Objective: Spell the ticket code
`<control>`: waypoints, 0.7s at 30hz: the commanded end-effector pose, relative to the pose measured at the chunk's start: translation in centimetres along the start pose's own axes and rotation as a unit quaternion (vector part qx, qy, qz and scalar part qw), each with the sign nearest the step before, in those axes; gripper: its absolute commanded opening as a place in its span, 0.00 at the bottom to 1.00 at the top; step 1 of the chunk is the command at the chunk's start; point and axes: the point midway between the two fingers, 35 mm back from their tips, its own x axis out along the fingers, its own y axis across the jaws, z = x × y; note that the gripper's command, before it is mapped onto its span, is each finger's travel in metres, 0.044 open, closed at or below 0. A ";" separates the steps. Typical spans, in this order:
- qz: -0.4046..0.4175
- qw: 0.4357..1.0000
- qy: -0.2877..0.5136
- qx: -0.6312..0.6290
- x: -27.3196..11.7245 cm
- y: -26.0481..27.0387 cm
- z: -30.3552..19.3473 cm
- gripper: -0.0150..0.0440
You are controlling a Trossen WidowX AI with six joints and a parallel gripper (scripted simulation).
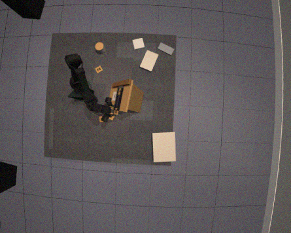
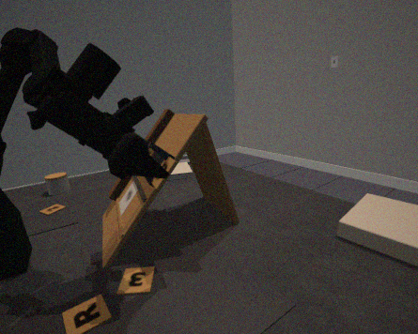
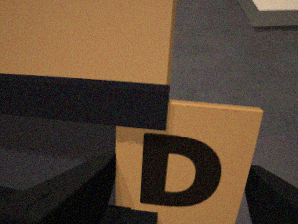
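Note:
The sloped wooden board [image 1: 127, 95] [image 2: 183, 130] [image 3: 85, 40] carries a dark letter rail [image 1: 120, 97] [image 3: 75, 100] and a white ticket [image 1: 114, 95] [image 2: 128, 199], whose print is unreadable. My gripper [image 2: 161, 175] [image 3: 181, 168] is shut on the D tile [image 3: 232, 150] at the rail's open end. The tile stands upright in the wrist view; its left part is behind the upper strip, its right part outside. An R tile [image 2: 86, 315] and a tile with a 3-like mark [image 2: 136, 280] lie flat before the board. Another tile [image 1: 99, 69] [image 2: 53, 209] lies farther back.
An orange-topped cylinder [image 1: 99, 46] [image 2: 56, 183] stands beyond the far tile. A large pale block [image 1: 164, 147] [image 2: 390, 222] is at the counter's corner. Two pale flat pieces [image 1: 138, 43] [image 1: 149, 61] and a grey block [image 1: 166, 48] lie near the opposite edge.

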 end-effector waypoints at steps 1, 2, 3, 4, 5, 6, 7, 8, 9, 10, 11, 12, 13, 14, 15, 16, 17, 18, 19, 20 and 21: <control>-0.003 1.000 -0.001 0.000 0.0 0.2 0.1 0.25; -0.003 1.000 -0.001 0.000 0.0 0.2 0.1 0.25; -0.003 1.000 -0.001 0.000 0.0 0.3 0.1 0.25; -0.003 1.000 -0.001 0.000 0.0 0.3 0.1 0.25; -0.003 1.000 -0.001 0.000 0.0 0.4 0.1 0.25; -0.003 1.000 -0.001 0.000 0.0 0.4 0.1 0.25; -0.003 1.000 -0.001 0.000 0.0 0.5 0.1 0.25; -0.003 1.000 -0.001 0.000 0.0 0.5 0.1 0.25; -0.003 1.000 -0.001 0.000 0.0 0.6 0.1 0.25; -0.003 1.000 -0.001 0.000 0.0 0.6 0.1 0.25; -0.003 1.000 -0.001 0.000 0.0 0.7 0.1 0.25; -0.003 1.000 -0.001 0.000 0.0 0.7 0.1 0.25; -0.003 1.000 -0.001 0.000 0.0 0.8 0.1 0.25; -0.003 1.000 -0.001 0.000 0.0 0.8 0.1 0.25; -0.003 1.000 -0.001 0.000 0.0 0.9 0.1 0.25; -0.003 1.000 -0.001 0.000 0.0 0.9 0.1 0.25; -0.003 1.000 -0.001 0.000 0.0 1.0 0.1 0.25; -0.003 1.000 -0.001 0.000 0.0 1.0 0.1 0.25; -0.002 1.000 -0.001 0.000 0.0 1.1 0.1 0.25; -0.002 1.000 -0.001 0.000 0.0 1.1 0.1 0.25; -0.002 1.000 -0.001 0.000 0.0 1.2 0.1 0.25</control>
